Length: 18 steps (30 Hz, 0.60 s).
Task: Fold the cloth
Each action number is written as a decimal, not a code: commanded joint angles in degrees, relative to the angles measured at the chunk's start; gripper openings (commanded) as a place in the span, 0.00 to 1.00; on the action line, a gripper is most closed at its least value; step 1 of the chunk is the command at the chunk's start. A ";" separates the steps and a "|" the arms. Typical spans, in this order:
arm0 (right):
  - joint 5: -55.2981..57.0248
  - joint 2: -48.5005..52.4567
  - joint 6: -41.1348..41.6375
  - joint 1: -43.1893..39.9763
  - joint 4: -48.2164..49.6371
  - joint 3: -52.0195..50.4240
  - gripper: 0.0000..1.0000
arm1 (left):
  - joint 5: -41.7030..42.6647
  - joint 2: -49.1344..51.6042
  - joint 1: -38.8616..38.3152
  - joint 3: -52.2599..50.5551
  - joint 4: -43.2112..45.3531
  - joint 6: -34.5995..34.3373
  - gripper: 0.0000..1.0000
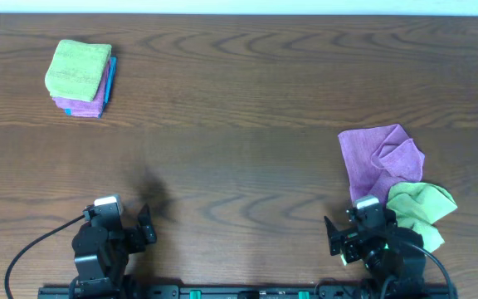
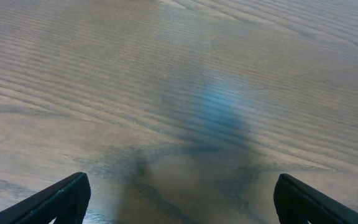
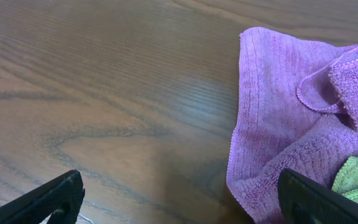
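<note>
Left hand (image 2: 180,186), right hand (image 3: 179,182) released | green cloth (image 1: 426,202) part-hidden by right arm (image 1: 388,247) | purple cloth (image 1: 372,158) crumpled

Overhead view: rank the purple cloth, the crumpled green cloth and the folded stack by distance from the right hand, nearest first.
Measured from the right hand:
1. The purple cloth: just ahead, slightly to the right.
2. The crumpled green cloth: off to the right, lying over the purple one's near corner, only a little farther.
3. The folded stack: far back on the left, clearly farthest.
</note>
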 commanded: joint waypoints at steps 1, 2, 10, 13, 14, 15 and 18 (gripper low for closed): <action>0.13 -0.42 -0.81 -0.59 -0.09 -0.55 0.99 | -0.66 -0.37 0.17 -1.03 -0.79 -0.61 0.95; 0.13 -0.42 -0.83 -0.59 -0.09 -0.55 0.99 | -0.66 -0.37 0.17 -1.03 -0.79 -0.63 0.95; 0.13 -0.42 -0.83 -0.59 -0.09 -0.55 0.99 | -0.66 -0.37 0.17 -1.03 -0.79 -0.61 0.95; 0.13 -0.42 -0.81 -0.59 -0.09 -0.57 0.99 | -0.66 -0.37 0.17 -1.03 -0.79 -0.63 0.95; 0.13 -0.42 -0.83 -0.59 -0.07 -0.55 0.99 | -0.63 -0.37 0.17 -1.03 -0.79 -0.61 0.95; 0.13 -0.42 -0.83 -0.59 -0.09 -0.55 0.99 | -0.63 -0.37 0.17 -1.03 -0.79 -0.61 0.95; 0.13 -0.42 -0.83 -0.59 -0.09 -0.55 0.99 | -0.63 -0.37 0.17 -1.03 -0.79 -0.63 0.95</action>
